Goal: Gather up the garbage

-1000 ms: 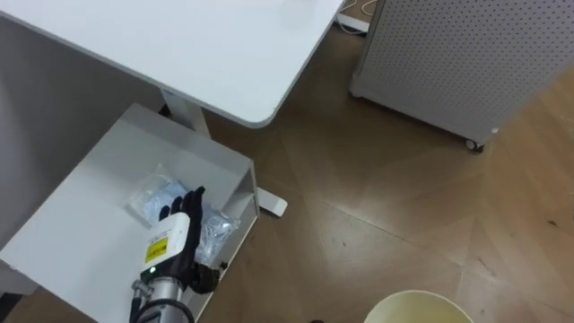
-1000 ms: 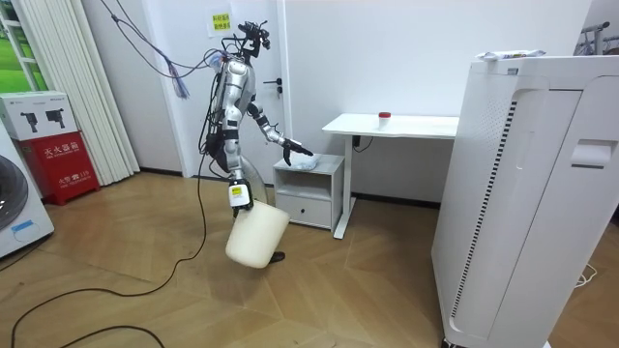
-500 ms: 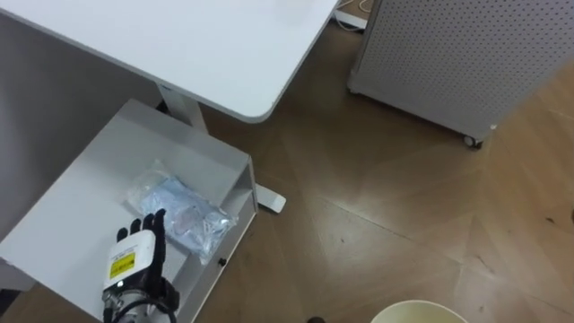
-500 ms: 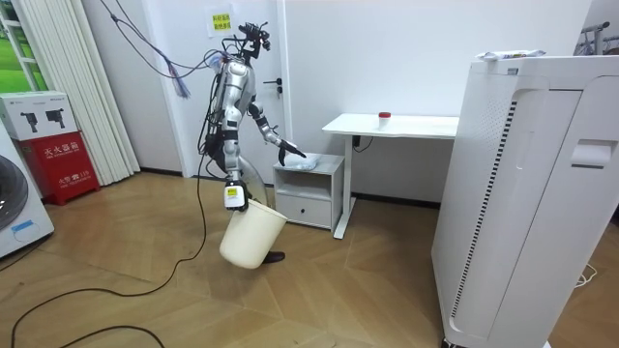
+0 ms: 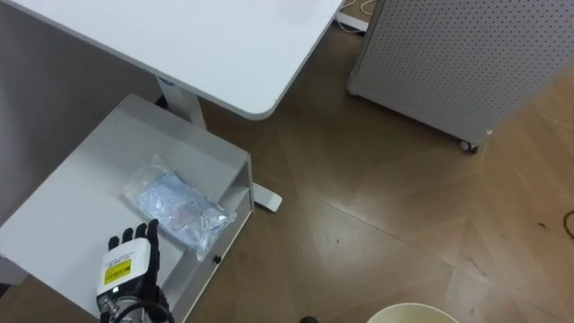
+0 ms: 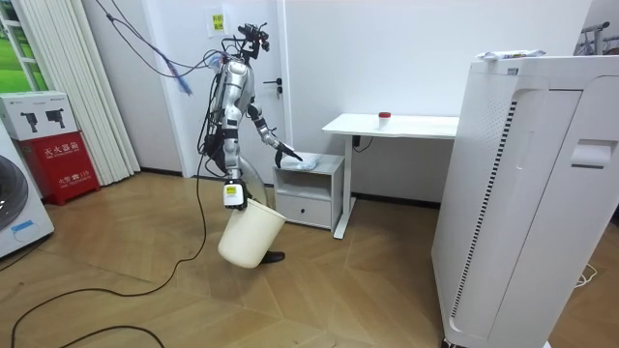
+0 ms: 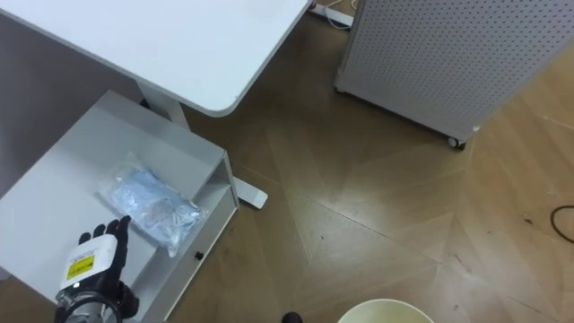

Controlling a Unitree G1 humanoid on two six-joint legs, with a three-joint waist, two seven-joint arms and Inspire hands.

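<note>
Garbage: plastic bag (image 5: 176, 208) on cabinet (image 5: 72, 197); we judge it light, soft, slippery.
Hold: crumpled near edge.
Left robot hand (image 5: 126, 262): spread, empty.

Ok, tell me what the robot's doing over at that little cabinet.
It is after the garbage. The robot stands at the small white cabinet beside the desk, and a clear plastic bag of bluish stuff lies on the cabinet's top. Its left hand, open, hovers at the bag's near edge without holding it. A cream bin hangs tilted from its right hand.
</note>
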